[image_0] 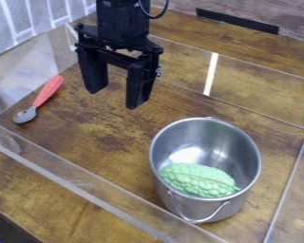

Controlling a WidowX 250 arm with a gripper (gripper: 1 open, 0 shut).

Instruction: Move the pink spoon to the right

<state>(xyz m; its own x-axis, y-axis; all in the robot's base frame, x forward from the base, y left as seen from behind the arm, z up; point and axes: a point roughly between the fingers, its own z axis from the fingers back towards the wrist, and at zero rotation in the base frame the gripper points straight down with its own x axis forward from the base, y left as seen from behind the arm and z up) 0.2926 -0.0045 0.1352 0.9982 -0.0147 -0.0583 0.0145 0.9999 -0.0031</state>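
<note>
**A:** Closest to you, what do you see?

**B:** You have the steel pot point(207, 167) at the lower right of the wooden table point(79, 133), standing upright. Inside it lies a bumpy green vegetable point(199, 179), resting against the near wall of the pot. A clear plastic barrier point(66, 180) runs around the work area, its near edge crossing your view from the left down to the bottom.

**A:** And the gripper?

**B:** Farther back, your gripper point(117, 84) hangs above the table, pointing straight down. Its black fingers point(138, 85) are spread wide apart with nothing between them. It sits up and to the left of the pot, well apart from it.

**A:** Where is the thing you need to move?

**B:** The pink spoon point(39, 100) lies flat on the table at the far left, close to the plastic wall. Its silver bowl points toward you and its pink handle angles away. It is off to the left of the gripper, not touching it.
</note>
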